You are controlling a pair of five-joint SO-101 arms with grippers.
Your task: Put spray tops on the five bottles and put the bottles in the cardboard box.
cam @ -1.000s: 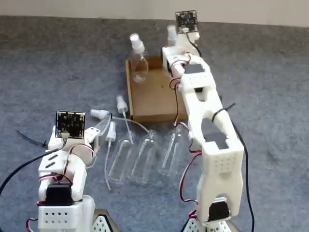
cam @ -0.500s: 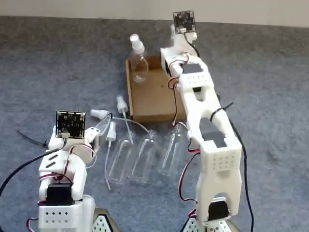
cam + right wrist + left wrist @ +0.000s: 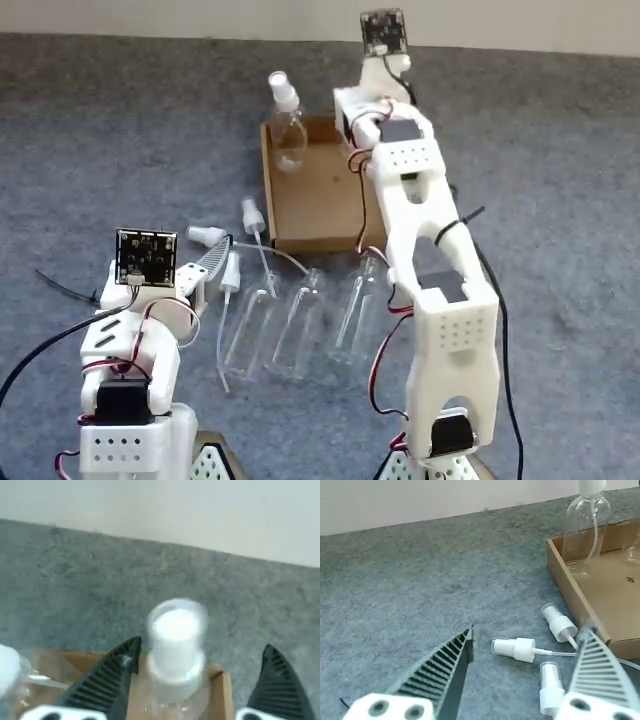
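Noting right end effector [image 3: 200, 650] spread either side of a capped bottle [image 3: 177, 630] standing in the cardboard box [image 3: 310, 205] (untouched, so standing unaided), left end effector [image 3: 527, 634] likewise spread over loose spray tops [image 3: 517, 648], seemingly readied for the uncapped bottles [image 3: 300, 325] lying beside the box.

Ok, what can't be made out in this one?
High view: the right arm covers the capped bottle in the cardboard box's far corner.
Right wrist view: the capped bottle is cut off by the frame edge, base unseen.
Left wrist view: the other standing bottle has its spray top cut by the frame edge.
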